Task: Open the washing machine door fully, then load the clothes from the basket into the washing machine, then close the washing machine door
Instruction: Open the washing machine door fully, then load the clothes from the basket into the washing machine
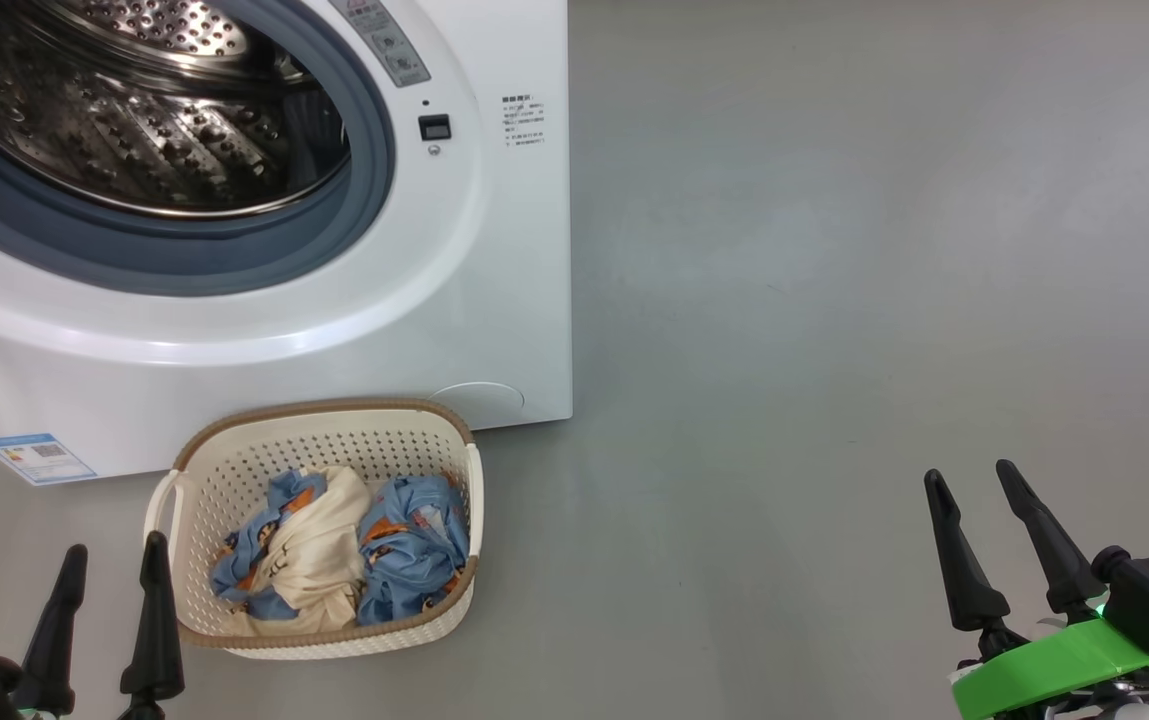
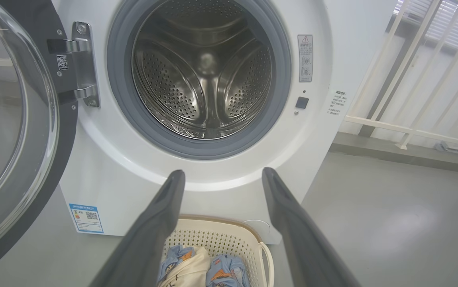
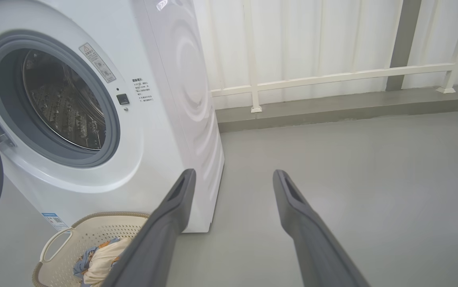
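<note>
Grey floor is carrying one washing machine, and the washing machine door is hanging swung open. One basket is sitting just before it, cradling the clothes: one cream piece, two blue printed bundles. My left end effector is hovering beside the basket, my right end effector well apart, both spread wide, empty.

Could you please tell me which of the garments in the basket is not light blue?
The cream garment in the middle of the basket: it lies between the light blue garments, which carry orange and white print.
</note>
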